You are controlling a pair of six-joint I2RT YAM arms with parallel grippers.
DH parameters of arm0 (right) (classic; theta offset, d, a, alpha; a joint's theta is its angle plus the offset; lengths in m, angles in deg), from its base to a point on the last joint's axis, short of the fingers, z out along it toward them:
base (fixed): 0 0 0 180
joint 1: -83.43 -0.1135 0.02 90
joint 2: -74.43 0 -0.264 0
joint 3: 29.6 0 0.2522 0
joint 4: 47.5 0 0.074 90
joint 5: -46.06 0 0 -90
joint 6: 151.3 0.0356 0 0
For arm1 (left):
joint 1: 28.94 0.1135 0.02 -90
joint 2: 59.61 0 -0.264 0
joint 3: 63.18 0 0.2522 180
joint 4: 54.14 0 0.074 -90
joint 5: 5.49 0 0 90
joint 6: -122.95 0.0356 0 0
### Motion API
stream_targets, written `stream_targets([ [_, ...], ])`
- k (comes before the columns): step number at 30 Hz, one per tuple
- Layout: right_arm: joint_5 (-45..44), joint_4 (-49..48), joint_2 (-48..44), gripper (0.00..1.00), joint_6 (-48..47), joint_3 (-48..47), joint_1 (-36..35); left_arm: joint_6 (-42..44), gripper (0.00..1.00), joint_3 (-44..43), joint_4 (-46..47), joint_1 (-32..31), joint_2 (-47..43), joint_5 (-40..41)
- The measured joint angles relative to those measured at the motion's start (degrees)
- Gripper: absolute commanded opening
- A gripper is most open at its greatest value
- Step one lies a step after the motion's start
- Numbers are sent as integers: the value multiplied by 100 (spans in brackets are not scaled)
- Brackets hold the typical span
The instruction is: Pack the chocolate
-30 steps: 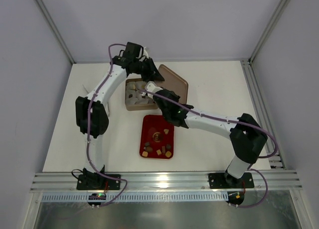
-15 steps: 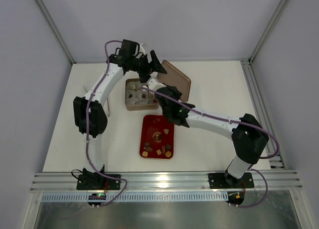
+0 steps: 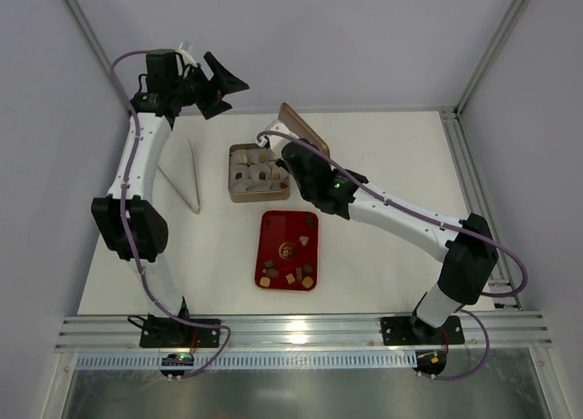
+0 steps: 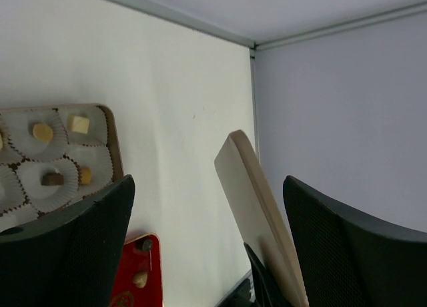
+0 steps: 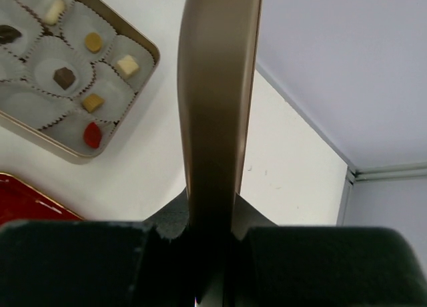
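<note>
Packing looks half done: some chocolate [image 5: 64, 77] sits in the tin [image 3: 257, 199], more on the red tray [image 3: 276, 229] near the tin, the right gripper [image 5: 212, 221] clamping the tilted lid [image 5: 217, 87], the left gripper [image 4: 207, 207] gaping empty.

White table [image 3: 410, 146] carries the open tin [image 3: 255, 199], red tray [image 3: 273, 232], and perhaps folded paper [image 3: 187, 182]
</note>
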State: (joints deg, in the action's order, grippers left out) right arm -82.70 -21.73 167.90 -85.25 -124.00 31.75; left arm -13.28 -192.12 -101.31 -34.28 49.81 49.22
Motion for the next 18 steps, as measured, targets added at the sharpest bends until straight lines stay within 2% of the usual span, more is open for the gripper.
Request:
stream_targets([
  [7, 1086, 796, 31, 4, 695, -603, 98, 4, 89, 319, 315, 258, -549, 402],
  [11, 2212, 1150, 188, 4, 1303, -1152, 435, 72, 88, 870, 391, 275, -955, 765],
  [15, 4002, 1130, 420, 4, 2385, -1543, 1224, 205, 87, 1478, 459, 326, -1298, 1147],
  [18, 5388, 680, 739, 4, 3486, -1622, 1862, 341, 87, 1945, 540, 345, -1497, 1375],
])
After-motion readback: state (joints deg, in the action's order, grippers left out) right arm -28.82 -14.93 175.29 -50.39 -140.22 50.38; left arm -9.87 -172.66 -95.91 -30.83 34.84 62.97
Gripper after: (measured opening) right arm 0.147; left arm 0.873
